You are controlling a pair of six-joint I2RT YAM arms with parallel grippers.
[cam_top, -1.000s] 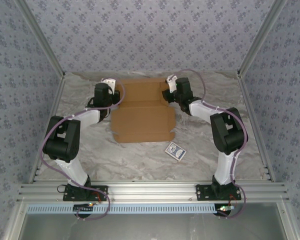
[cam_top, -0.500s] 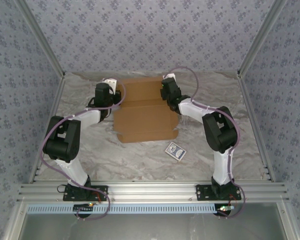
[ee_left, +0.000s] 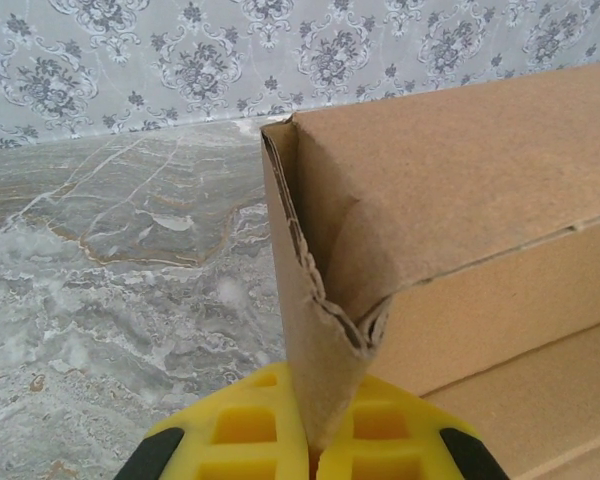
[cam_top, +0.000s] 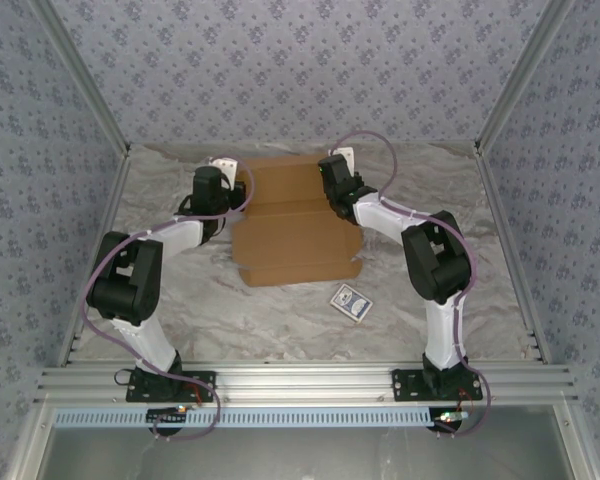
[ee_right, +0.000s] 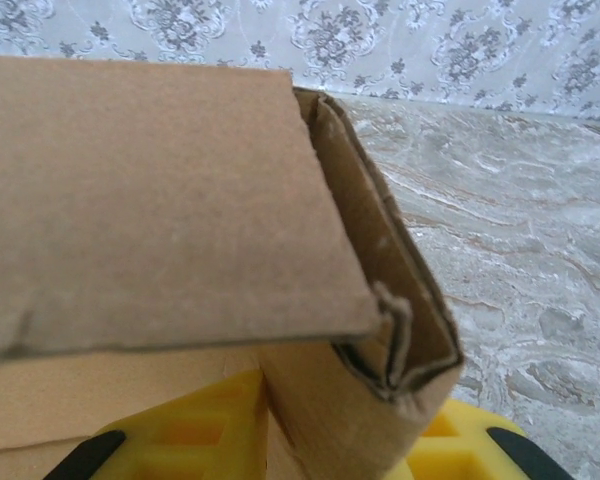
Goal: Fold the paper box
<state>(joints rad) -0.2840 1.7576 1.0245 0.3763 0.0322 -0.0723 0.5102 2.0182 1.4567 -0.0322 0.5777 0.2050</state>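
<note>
**Item 1, paper box.** You are looking at a plain brown cardboard paper box (cam_top: 295, 240), partly folded. It is lying on the grey marble-patterned table (cam_top: 180, 290), towards the far middle and between the two arms. Its flat panel is stretching towards the near edge. Its far part is standing up as a raised wall with the corner flaps turned in.

**Item 2, left gripper (cam_top: 238, 192).** It is sitting at the far left corner of the paper box. In your left wrist view, the left gripper (ee_left: 315, 445) is pressing its yellow fingers (ee_left: 230, 432) together on an upright corrugated flap of the paper box (ee_left: 460, 170). The flap's lower tip is running down between them, so the jaws are clamped on the paper box.

**Item 3, right gripper (cam_top: 332, 192).** It is sitting at the far right corner. In your right wrist view, a doubled-over wall of the paper box (ee_right: 160, 200) is standing between the yellow fingers (ee_right: 190, 430) of the right gripper (ee_right: 320, 445). Both fingers are bearing against the cardboard, so the jaws are pinching the paper box.

**Item 4, small blue patterned card (cam_top: 351, 301).** It is lying flat on the table, near the near right corner of the paper box but apart from it.

**Item 5, surroundings.** Grey floral-patterned walls (cam_top: 300, 70) are enclosing the table on three sides. A silver aluminium rail (cam_top: 300, 380) is carrying both arm bases at the near edge.
</note>
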